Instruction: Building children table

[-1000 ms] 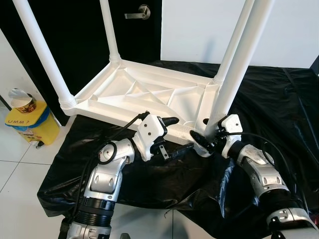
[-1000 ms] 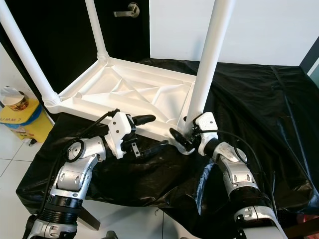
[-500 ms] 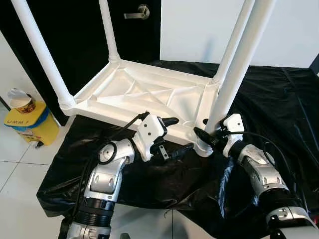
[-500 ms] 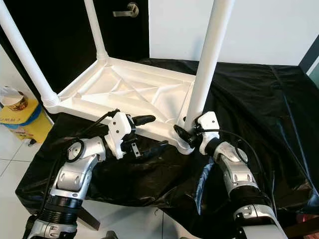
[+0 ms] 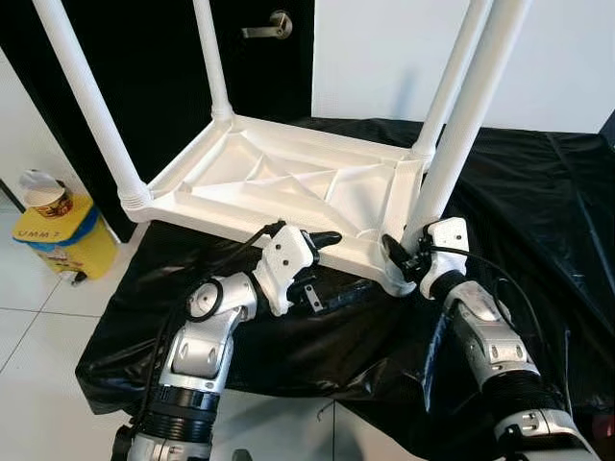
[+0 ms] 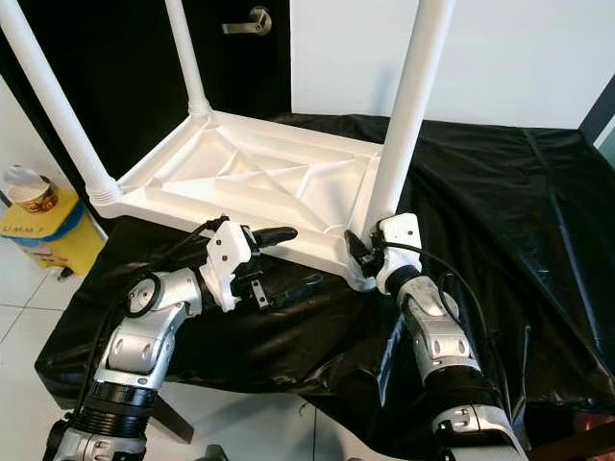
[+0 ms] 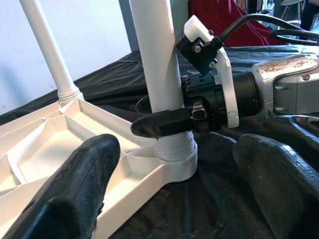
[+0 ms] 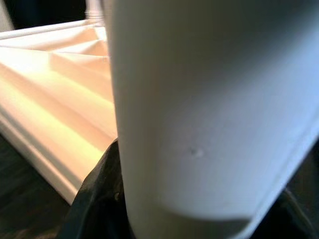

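Two end effectors work at the near edge of an upturned white children's table, which lies top-down on a black sheet with its four legs pointing up. Nearest the robot, the left end effector has its fingers spread: one finger lies over the table's near rim and the other hangs beside that rim clear of the sheet, so it straddles the edge without clamping it. Just beside it, the right end effector has closed on the near right leg close to its base; the left wrist view shows one black finger wrapped across the leg just above the threaded collar. That collar appears seated against its corner socket, though whether it is fully home cannot be told.

Judging from this, the step in hand is fastening the last leg, and the task looks nearly finished. The next move likely calls for a firm twist of the leg about its own axis while the left end effector steadies the rim against turning.

Farther off stand the other three legs, then a yellow bin on the tiled floor, and a dark door.
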`<state>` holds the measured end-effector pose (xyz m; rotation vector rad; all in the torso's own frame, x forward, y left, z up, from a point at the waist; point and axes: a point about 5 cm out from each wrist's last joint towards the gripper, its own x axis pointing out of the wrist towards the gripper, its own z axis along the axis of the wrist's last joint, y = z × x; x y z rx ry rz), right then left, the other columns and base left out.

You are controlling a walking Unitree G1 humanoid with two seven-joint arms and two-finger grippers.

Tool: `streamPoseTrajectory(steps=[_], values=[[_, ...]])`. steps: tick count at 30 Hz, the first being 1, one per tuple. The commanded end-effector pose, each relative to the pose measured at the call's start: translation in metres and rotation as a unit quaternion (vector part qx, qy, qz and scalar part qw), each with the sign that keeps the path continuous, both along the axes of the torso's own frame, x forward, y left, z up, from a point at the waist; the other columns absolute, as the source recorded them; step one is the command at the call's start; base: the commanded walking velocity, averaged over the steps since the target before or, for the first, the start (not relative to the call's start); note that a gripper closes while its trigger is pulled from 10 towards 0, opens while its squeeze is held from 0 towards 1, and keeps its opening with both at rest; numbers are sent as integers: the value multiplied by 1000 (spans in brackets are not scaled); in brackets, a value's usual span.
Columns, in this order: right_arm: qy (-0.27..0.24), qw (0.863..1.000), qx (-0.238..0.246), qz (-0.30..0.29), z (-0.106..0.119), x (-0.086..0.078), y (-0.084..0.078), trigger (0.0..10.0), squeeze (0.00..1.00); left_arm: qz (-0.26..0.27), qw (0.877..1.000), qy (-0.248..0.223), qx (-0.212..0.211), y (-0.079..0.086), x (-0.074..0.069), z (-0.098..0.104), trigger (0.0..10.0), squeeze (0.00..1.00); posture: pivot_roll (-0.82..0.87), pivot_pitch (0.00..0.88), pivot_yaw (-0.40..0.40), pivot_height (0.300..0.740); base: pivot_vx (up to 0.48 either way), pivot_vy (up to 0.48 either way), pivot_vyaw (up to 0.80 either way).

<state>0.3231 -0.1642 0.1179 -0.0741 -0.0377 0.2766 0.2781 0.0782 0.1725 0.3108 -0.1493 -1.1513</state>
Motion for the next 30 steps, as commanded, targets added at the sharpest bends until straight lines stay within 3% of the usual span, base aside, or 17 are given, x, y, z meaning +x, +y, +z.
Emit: streamPoseTrajectory(steps=[1, 4, 6, 7, 9, 10, 13, 22, 23, 24, 25, 30], values=[[41, 998, -11, -35, -17, -5, -13, 10000, 0, 67, 998, -10, -20, 3, 5, 3, 10000, 0, 12, 20, -33, 740, 0, 0, 0], [46, 994, -1, -100, -21, -13, -12, 10000, 0, 66, 998, -8, -20, 4, 3, 2, 10000, 0, 12, 18, -30, 740, 0, 0, 0], [46, 994, -1, -100, -21, -13, -12, 10000, 0, 66, 998, -8, -20, 4, 3, 2, 10000, 0, 12, 18, -30, 740, 0, 0, 0], [43, 989, 3, -141, -23, -19, -8, 10000, 0, 65, 998, -7, -19, 3, 3, 1, 10000, 0, 12, 16, -29, 740, 0, 0, 0], [43, 989, 3, -141, -23, -19, -8, 10000, 0, 65, 998, -7, -19, 3, 3, 1, 10000, 0, 12, 16, -29, 740, 0, 0, 0], [39, 983, 7, -182, -24, -26, -4, 10000, 0, 64, 998, -7, -18, 3, 3, 1, 10000, 0, 12, 13, -26, 740, 0, 0, 0], [37, 976, 9, -217, -27, -35, 4, 10000, 0, 61, 998, -7, -18, 3, 3, 1, 10000, 0, 12, 9, -22, 740, 0, 0, 0], [19, 973, 1, -231, -19, -35, 7, 10000, 0, 60, 998, -8, -16, 2, 3, 1, 10000, 0, 12, 4, -23, 740, 0, 0, 0], [14, 974, -2, -228, -17, -35, 6, 10000, 118, 60, 998, -8, -16, 2, 3, 1, 10000, 0, 13, 4, -25, 740, 0, 0, 0], [14, 974, -2, -228, -17, -35, 6, 10000, 118, 60, 998, -8, -16, 2, 3, 1, 10000, 0, 13, 4, -25, 740, 0, 0, 0], [9, 975, -1, -222, -14, -34, 7, 10000, 1000, 61, 998, -8, -16, 3, 3, 1, 10000, 0, 13, 4, -25, 740, 0, 0, 0], [-2, 978, 3, -208, -8, -34, 7, 10000, 1000, 63, 998, -8, -17, 3, 3, 1, 10000, 0, 14, 5, -29, 740, 0, 0, 0]])
